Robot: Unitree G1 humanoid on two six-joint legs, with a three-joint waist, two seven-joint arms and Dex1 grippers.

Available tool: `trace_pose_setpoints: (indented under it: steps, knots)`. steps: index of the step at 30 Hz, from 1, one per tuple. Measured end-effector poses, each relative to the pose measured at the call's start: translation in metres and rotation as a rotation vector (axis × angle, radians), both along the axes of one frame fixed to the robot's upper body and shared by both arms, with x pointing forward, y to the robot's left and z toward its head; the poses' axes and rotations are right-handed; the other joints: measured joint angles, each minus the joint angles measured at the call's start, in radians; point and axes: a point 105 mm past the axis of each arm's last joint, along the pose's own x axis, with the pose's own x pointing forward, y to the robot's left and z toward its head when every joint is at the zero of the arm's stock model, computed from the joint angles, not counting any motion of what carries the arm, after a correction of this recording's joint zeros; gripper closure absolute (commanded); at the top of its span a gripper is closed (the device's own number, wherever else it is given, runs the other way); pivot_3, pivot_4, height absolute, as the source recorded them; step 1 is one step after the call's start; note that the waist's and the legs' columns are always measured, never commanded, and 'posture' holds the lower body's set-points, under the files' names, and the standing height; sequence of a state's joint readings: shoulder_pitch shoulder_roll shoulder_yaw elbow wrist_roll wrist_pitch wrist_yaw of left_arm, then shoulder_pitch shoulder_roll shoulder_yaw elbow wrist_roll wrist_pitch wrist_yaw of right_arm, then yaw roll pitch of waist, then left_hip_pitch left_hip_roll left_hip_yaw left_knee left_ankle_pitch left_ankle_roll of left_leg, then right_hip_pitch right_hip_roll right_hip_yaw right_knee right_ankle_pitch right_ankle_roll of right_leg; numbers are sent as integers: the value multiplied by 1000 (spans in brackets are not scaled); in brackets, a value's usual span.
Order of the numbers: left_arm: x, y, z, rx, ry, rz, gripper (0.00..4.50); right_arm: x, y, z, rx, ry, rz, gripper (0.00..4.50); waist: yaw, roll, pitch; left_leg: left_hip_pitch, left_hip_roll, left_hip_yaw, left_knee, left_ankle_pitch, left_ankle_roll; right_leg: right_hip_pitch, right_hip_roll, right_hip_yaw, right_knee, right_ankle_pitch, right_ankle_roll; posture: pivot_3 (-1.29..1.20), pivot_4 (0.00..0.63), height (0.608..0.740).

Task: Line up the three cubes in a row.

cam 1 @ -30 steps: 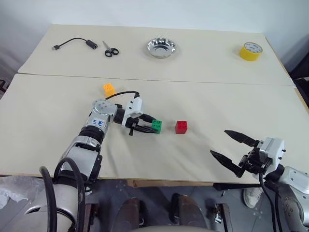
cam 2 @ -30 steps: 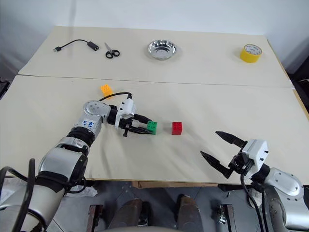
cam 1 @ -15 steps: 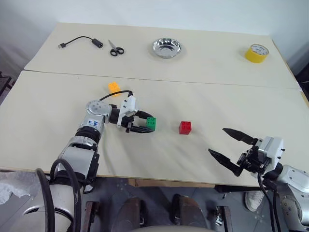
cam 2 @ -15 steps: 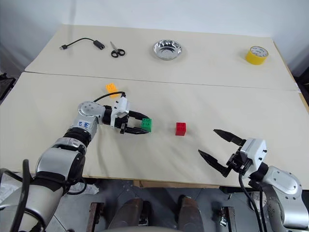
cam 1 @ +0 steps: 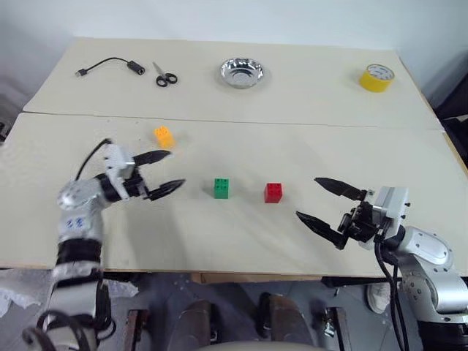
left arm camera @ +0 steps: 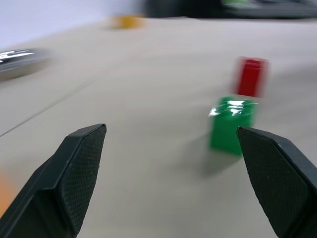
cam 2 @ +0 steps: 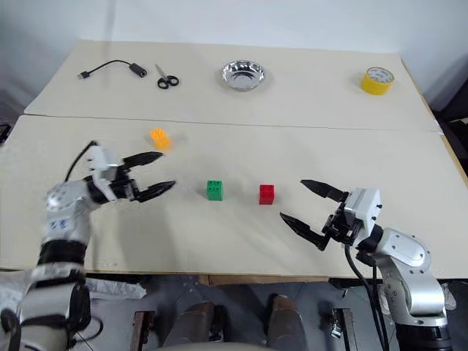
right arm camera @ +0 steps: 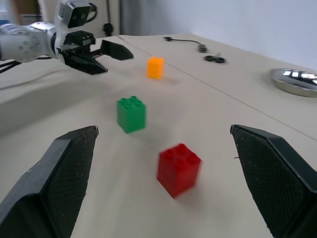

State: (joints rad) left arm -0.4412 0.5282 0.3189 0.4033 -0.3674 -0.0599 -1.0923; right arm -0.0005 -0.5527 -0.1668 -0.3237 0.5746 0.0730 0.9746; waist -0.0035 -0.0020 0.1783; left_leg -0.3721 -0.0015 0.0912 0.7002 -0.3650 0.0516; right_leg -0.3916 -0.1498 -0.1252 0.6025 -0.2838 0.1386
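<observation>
Beige and matte, the counter (cam 1: 307,157) is made of two boards meeting along a seam that runs from its left edge to its right edge. The right gripper (cam 1: 329,207) hovers over the near board toward the right edge, its two black fingers spread wide apart and holding nothing. The left gripper (cam 1: 162,172) hangs over the near board toward the left edge, fingers likewise wide apart and empty, pointing at the cubes. On the far board lie a silver bowl (cam 1: 242,72) near the middle, a yellow tape roll (cam 1: 377,77) toward the far right corner, and a black cable (cam 1: 110,66) and scissors (cam 1: 165,75) toward the far left corner. The green cube (cam 1: 221,188) and the red cube (cam 1: 273,192) stand side by side but apart in the middle of the near board, the green one nearer the left edge. The orange-yellow cube (cam 1: 163,135) sits just on the near side of the seam, well left of them.
</observation>
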Motion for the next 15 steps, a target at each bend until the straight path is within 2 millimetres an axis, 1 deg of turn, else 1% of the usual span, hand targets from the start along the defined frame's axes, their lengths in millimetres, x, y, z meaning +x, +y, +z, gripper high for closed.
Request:
trace_pose_setpoints:
  steps: [2, 3, 5, 6, 9, 11, 12, 15]
  knots:
    - [-16, 23, -1, -52, 2, 147, 25, 1, 8, 6, 15, -23, 23, 0, 2, 0, 0, 1, -1, 0, 0, 0, 1, 1, -1, 1, -2, 0, 0, 0, 150, 740]
    - [-27, 36, -7, -64, 17, 230, 25, 2, 11, 10, 15, -43, 30, 0, 1, 0, 0, 1, -1, 0, 0, -1, 1, 2, -1, 3, -2, 0, 0, 0, 150, 740]
    - [-45, 55, -24, -91, 67, 358, 25, 3, 14, 16, 13, -69, 38, 0, 3, 0, 0, 2, -1, 0, 0, -1, 1, 1, -1, 3, -2, 0, 0, 0, 150, 740]
    - [-54, 62, -33, -104, 96, 417, 25, 3, 16, 18, 13, -80, 45, 0, 6, 0, 0, 2, -1, 0, 0, -1, 1, 2, -1, 3, -2, 0, 0, 0, 150, 740]
    - [-83, 83, -52, -142, 143, 587, 25, 3, 23, 25, 15, -106, 76, 0, 5, 0, 0, 2, -1, 0, -1, -1, 0, 2, -1, 3, -3, 0, 0, 0, 150, 740]
    - [-94, 87, -56, -158, 161, 638, 25, 2, 25, 28, 17, -116, 88, 0, 10, 0, 0, 2, -1, 0, 0, -1, 0, 2, -1, 3, -4, 0, 0, 0, 150, 740]
    - [-96, 86, -56, -163, 162, 641, 25, 2, 25, 28, 16, -118, 91, 0, 13, 0, 0, 2, -1, 0, -1, -1, 0, 2, -1, 3, -4, 0, 0, 0, 150, 740]
    - [-94, 77, -51, -165, 144, 631, 25, 3, 27, 29, 12, -123, 109, 0, 19, 0, 0, 2, -1, 1, -1, -1, 0, 2, -1, 4, -6, 0, 0, 0, 150, 740]
